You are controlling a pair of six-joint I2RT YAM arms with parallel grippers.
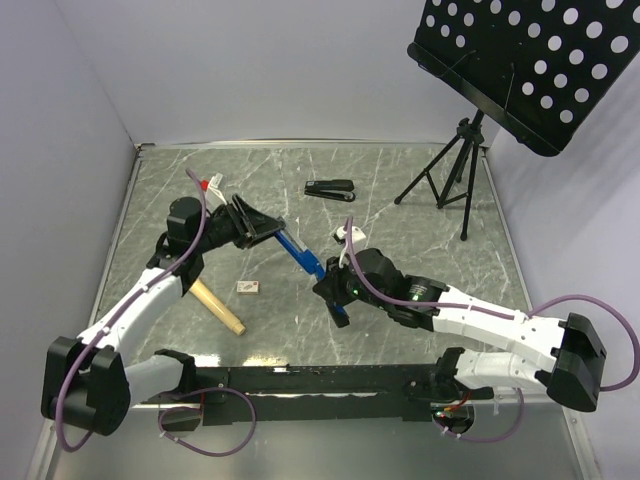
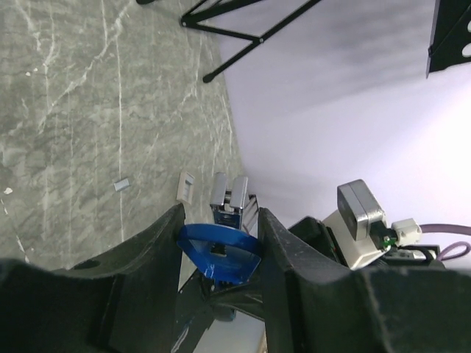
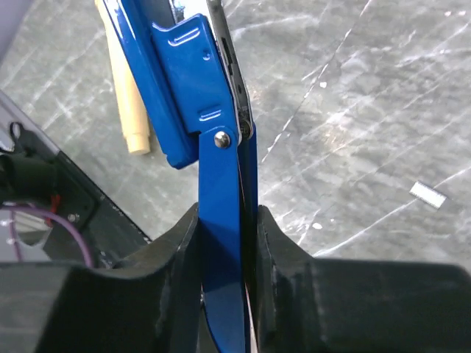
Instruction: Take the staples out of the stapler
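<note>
A blue stapler (image 1: 305,260) hangs above the table, held between both grippers. My left gripper (image 1: 270,232) is shut on its far rounded end (image 2: 218,248). My right gripper (image 1: 335,297) is shut on its lower blue arm (image 3: 221,220), below the hinge pin. The silvery magazine rail (image 3: 234,81) shows along the stapler's edge. One small silvery-grey strip of staples (image 2: 120,184) lies on the table; it also shows in the right wrist view (image 3: 428,193). I cannot make it out in the top view.
A black stapler (image 1: 330,188) lies at the back centre. A small tan-and-white box (image 1: 248,287) and a wooden handle (image 1: 218,307) lie left of the blue stapler. A music stand tripod (image 1: 450,175) stands at the back right.
</note>
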